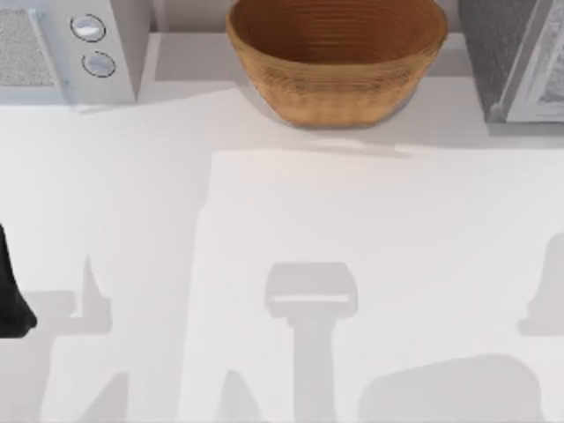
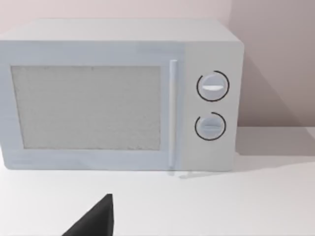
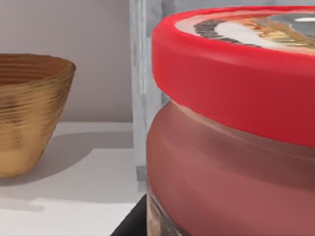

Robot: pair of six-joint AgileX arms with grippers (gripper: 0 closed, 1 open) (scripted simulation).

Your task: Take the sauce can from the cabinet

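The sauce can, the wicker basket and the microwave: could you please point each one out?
sauce can (image 3: pixel 231 88): right wrist view, red lid's side.
wicker basket (image 1: pixel 339 88): top view, outer wall.
microwave (image 2: pixel 86 108): left wrist view, door window.

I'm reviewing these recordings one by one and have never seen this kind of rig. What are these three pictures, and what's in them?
This is a simulated robot with two arms at a white table. One picture looks down from above; the other two come from cameras on the arms' wrists.

From above, a wicker basket stands at the table's far edge, a microwave at the far left and a grey cabinet at the far right. The left arm is the dark shape at the left edge.

The left wrist camera faces the microwave, door closed. The right wrist camera sits very close to the sauce can, with its red lid, and the basket beside. Whether the can is gripped cannot be told.
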